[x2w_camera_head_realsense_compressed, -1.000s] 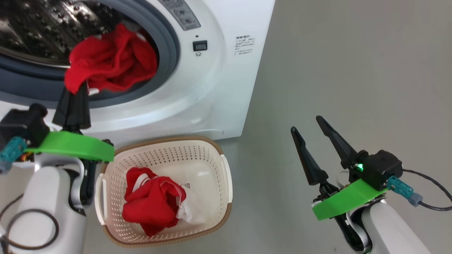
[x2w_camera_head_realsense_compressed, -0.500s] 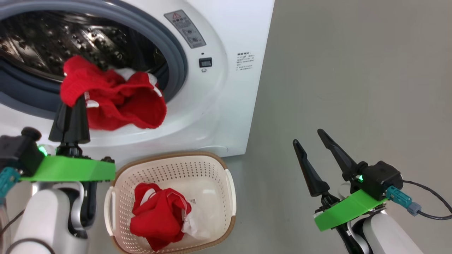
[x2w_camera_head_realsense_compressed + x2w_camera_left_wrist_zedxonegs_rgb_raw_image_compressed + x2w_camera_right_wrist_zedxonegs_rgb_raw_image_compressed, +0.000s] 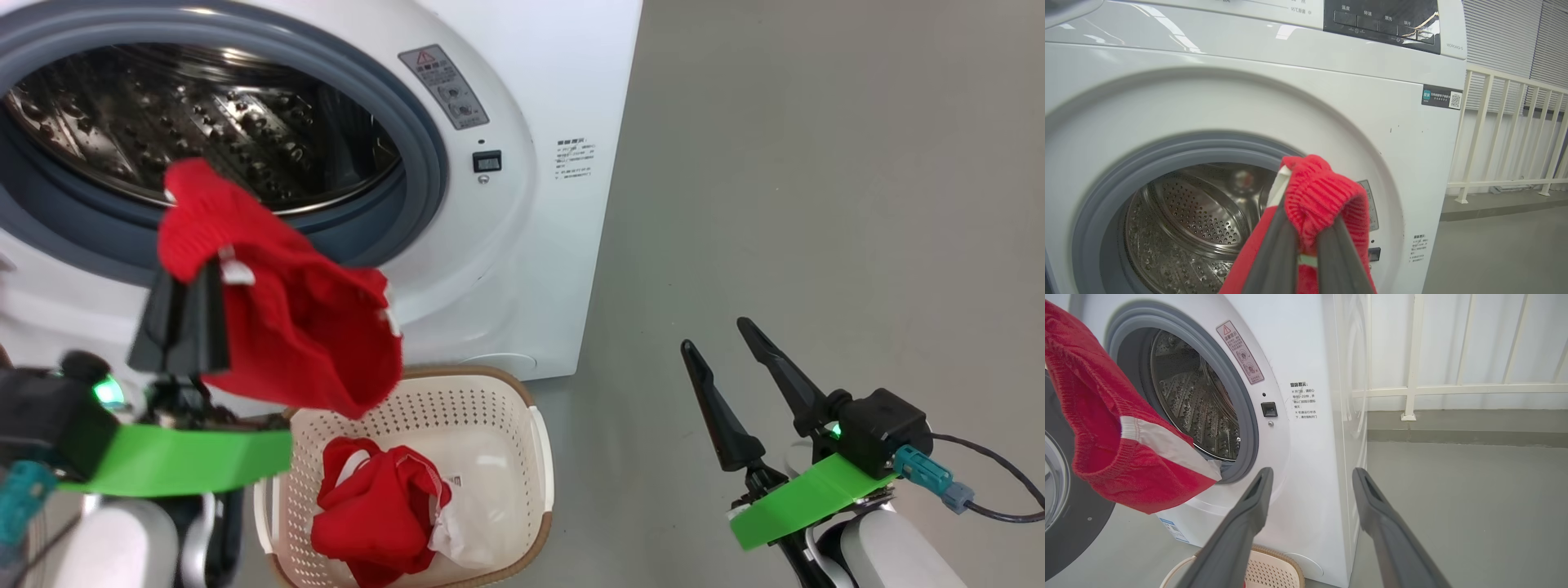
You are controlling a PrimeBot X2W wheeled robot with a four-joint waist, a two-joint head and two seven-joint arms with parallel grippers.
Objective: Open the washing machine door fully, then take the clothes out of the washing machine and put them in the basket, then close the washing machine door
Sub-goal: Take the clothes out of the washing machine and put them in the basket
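My head view shows the basket (image 3: 461, 408) just below my left end effector (image 3: 189, 282), with a red garment (image 3: 371, 510) lying inside. My right wrist view catches the washing machine door (image 3: 1084, 526) standing open. My left end effector is clenched on a second red garment (image 3: 302, 327), which hangs outside the washing machine (image 3: 539, 245); my right end effector (image 3: 714, 335) is spread wide, holding nothing.

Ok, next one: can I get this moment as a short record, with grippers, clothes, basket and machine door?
left gripper: shut on held garment, red, hanging outside the drum
right gripper: open, holding nothing, off to the side over the floor
basket: on the floor before the washing machine
basket garment: red with white, lying inside
washing machine door: swung open
step: held garment not yet released into basket
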